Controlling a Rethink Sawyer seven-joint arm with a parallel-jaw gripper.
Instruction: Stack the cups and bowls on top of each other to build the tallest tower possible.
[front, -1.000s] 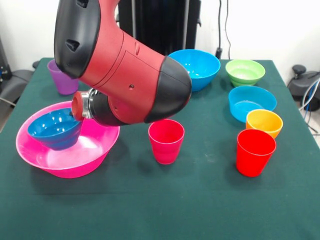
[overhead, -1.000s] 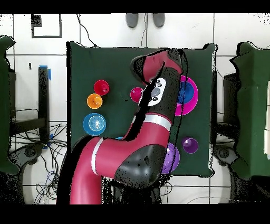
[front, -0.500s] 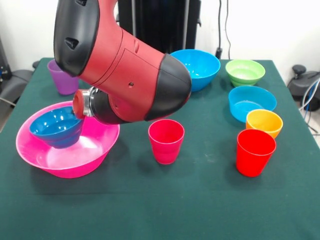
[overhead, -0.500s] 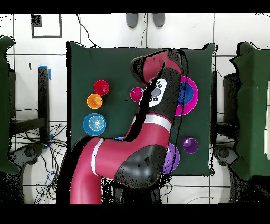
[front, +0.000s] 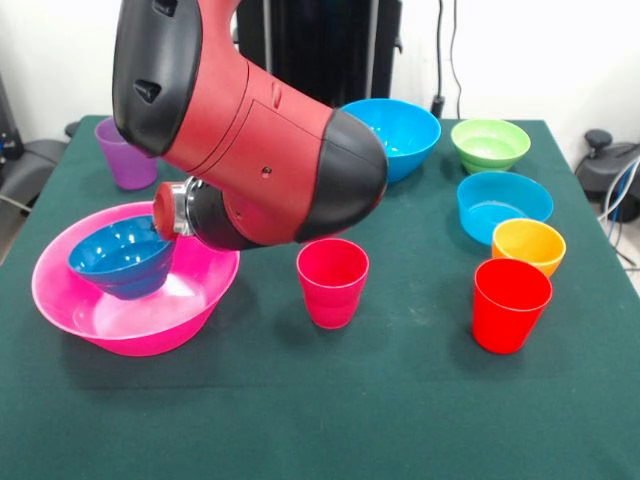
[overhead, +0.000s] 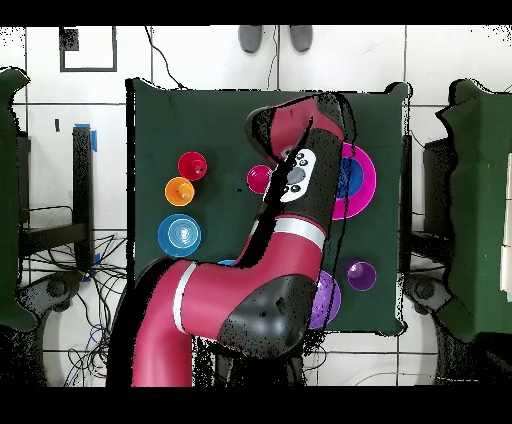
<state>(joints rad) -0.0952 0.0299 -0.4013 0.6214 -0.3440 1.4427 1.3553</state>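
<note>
Now small dark blue bowl (front: 122, 262) shifted right inside huge pink bowl (front: 70, 310) — pincer state unclear.

We see glossy smooth plastic bowls (front: 135, 300) and cups (front: 332, 282), matt green cloth table (front: 320, 400), shiny plastic arm shell (front: 250, 140).

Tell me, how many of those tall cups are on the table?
3. The purple cup stands at the far left corner, the pink cup in the middle, and the red cup near the right. The big arm could hide another.
</note>
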